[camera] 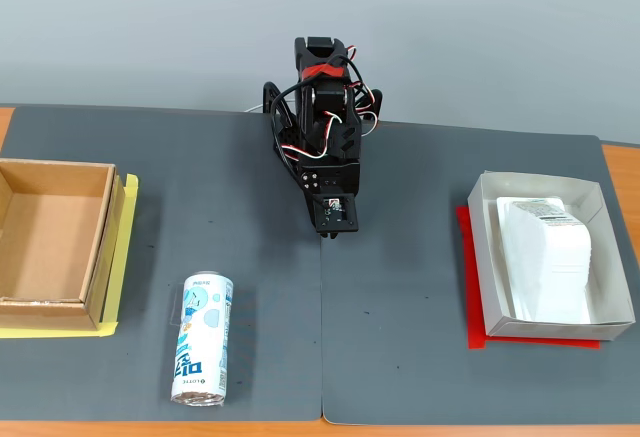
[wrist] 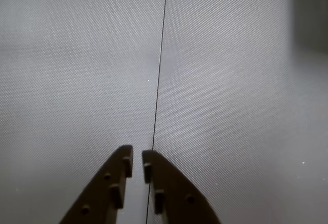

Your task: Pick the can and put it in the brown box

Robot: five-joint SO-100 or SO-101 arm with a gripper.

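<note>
The can (camera: pixel 203 338) lies on its side on the dark mat at the front left of the fixed view, white and light blue with a silver end toward the front. The brown box (camera: pixel 102 247) sits open and empty at the left edge. The arm is folded at the back centre, with my gripper (camera: pixel 331 230) pointing down at the mat, well apart from the can and the box. In the wrist view my gripper (wrist: pixel 137 155) is shut and empty over the bare mat seam; the can and the box are out of that view.
A white paper box (camera: pixel 484 262) holding white packets stands at the right on a red sheet. A yellow sheet (camera: pixel 127 257) lies under the brown box. A seam (camera: pixel 321 347) between two mats runs front to back.
</note>
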